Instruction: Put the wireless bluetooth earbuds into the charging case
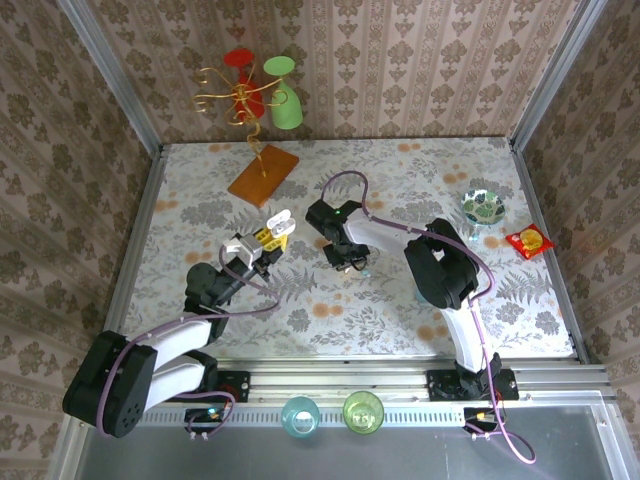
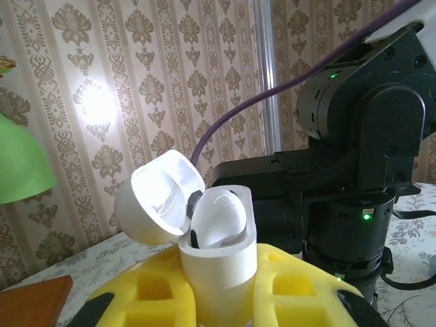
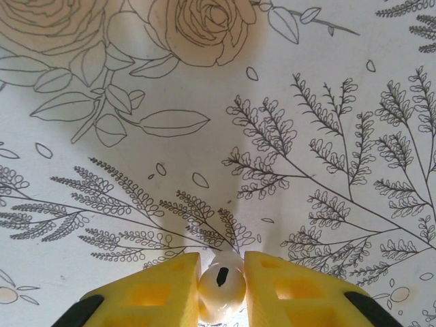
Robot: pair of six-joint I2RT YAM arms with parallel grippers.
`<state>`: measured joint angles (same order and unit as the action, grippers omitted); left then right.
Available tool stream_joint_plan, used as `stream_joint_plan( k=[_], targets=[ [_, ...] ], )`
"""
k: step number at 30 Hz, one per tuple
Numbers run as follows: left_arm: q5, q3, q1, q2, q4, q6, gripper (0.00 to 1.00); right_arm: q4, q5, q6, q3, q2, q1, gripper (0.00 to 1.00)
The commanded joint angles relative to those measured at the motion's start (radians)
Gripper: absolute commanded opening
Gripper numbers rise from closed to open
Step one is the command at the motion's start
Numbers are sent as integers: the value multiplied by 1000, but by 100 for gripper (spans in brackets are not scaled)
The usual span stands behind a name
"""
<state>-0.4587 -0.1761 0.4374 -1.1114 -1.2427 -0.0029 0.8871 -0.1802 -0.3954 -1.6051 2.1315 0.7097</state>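
My left gripper (image 2: 218, 293) is shut on a white charging case (image 2: 216, 252), held upright with its round lid (image 2: 158, 197) hinged open to the left. One white earbud (image 2: 219, 216) sits in the case's well. From above, the case (image 1: 279, 222) is raised at the tip of my left gripper (image 1: 268, 238), left of centre. My right gripper (image 3: 221, 289) is shut on a second glossy white earbud (image 3: 221, 286), its dark slot facing the camera, just above the floral tablecloth. In the top view the right gripper (image 1: 350, 259) points down at mid-table, right of the case.
A wooden-based wire stand (image 1: 262, 175) with red and green cups stands at the back. A patterned bowl (image 1: 483, 208) and a red packet (image 1: 528, 241) lie at the right. Two cups (image 1: 300, 415) (image 1: 363, 411) sit on the front rail.
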Motion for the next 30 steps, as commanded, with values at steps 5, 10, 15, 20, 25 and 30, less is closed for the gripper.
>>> stream_joint_plan(
  k=[5, 10, 15, 20, 25, 30],
  targets=[
    [6, 10, -7, 8, -27, 3, 0, -194, 153, 20, 158, -136, -42, 24],
    [-1, 8, -9, 4, -29, 1, 0, -386, 308, 63, 282, -175, -67, 24],
    [-3, 7, -11, 7, -28, -2, 0, -404, 284, 90, 317, -181, -67, 25],
    [-6, 3, -11, -2, -28, -3, 0, -414, 244, 55, 344, -247, -67, 34],
    [-12, -2, -11, -11, -31, -3, 0, -394, 180, -46, 363, -298, -67, 37],
    [-14, 0, -11, -11, -32, -3, 0, -355, 161, -277, 397, -338, -67, 36]
  ],
)
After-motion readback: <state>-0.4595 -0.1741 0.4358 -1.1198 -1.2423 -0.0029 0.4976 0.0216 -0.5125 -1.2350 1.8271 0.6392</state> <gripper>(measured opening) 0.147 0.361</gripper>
